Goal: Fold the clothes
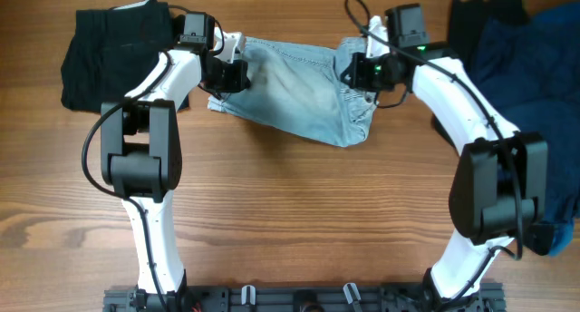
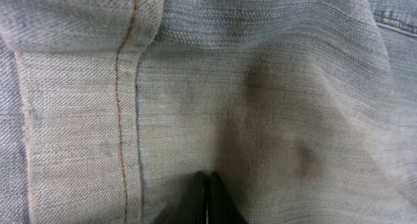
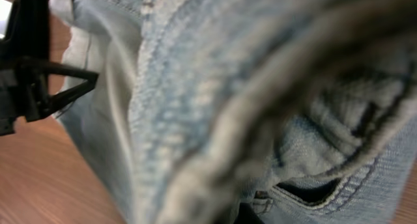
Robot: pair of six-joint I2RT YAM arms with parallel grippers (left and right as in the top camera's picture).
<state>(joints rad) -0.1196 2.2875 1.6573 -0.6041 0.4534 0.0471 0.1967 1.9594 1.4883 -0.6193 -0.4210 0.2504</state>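
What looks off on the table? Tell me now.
The denim shorts lie askew, not flat: the end by the right hand is bunched and crumpled, and the lower edge slants. Nothing looks spilled or damaged.

My left wrist feed is filled edge to edge with the faded light-blue denim shorts (image 2: pixel 280 87), seen close up. An orange-stitched seam (image 2: pixel 120 133) runs top to bottom on the left side, passing under a folded-over flap (image 2: pixel 78 19). At bottom centre the left gripper (image 2: pixel 207 198) has its dark fingers pressed together, tips against the cloth
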